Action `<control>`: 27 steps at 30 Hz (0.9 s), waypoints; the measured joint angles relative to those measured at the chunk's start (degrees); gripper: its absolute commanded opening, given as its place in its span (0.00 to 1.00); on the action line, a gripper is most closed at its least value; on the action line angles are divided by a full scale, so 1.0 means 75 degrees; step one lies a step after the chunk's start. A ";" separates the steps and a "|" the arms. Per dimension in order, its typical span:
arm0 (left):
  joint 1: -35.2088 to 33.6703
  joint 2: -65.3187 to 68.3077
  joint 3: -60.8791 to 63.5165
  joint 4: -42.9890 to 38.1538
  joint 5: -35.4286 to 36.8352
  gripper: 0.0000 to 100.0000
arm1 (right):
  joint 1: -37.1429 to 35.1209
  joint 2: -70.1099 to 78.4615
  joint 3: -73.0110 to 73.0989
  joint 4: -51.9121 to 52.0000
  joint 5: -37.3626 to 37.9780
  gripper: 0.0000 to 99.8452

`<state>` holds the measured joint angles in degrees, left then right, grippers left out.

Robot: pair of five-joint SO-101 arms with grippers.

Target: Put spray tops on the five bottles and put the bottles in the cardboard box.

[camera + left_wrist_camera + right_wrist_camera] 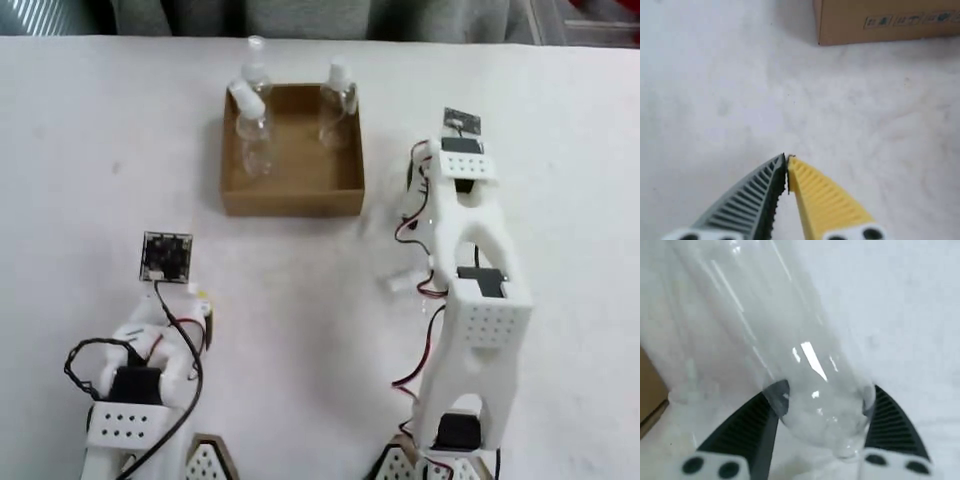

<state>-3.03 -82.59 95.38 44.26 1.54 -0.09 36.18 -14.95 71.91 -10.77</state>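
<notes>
White tabletop [905, 295] shows through the clear bottle [790, 335] the right gripper [826, 390] holds.

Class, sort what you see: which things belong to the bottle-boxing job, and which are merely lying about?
Belong to the job: cardboard box; three bottles at it; clear bottle gripped by the right end effector.
Just there: white table; left end effector, shut and empty.

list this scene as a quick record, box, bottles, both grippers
box: cardboard, open top, on table
left bottle: upright in box, spray top on
right bottle: upright in box, spray top on
back bottle: at box's far edge, inside or behind unclear
left gripper: shut, empty, over table
right gripper: shut on held bottle, near box
</notes>
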 measured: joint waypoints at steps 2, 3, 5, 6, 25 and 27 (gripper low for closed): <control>0.0000 0.0000 0.0000 0.0000 0.0000 0.02 | 0.0035 0.0000 -0.0012 0.0012 0.0000 0.04; 0.0000 0.0000 0.0000 0.0000 0.0000 0.02 | 0.0047 0.0000 -0.0023 0.0012 0.0000 0.03; 0.0000 0.0000 0.0000 0.0000 0.0000 0.02 | 0.0035 0.0012 -0.0152 0.0012 0.0000 0.02; 0.0000 0.0000 0.0000 0.0000 0.0000 0.02 | 0.0023 0.0023 -0.0211 0.0012 0.0000 0.02; 0.0000 0.0000 0.0000 0.0000 0.0000 0.02 | 0.0152 -0.1887 -0.2086 0.3317 0.1582 0.02; 0.0000 0.0000 0.0000 0.0000 0.0000 0.02 | 0.0141 -0.2508 -0.1547 0.3329 0.1688 0.02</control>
<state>-3.03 -82.59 95.38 44.26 1.54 0.97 17.36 -26.55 96.88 1.89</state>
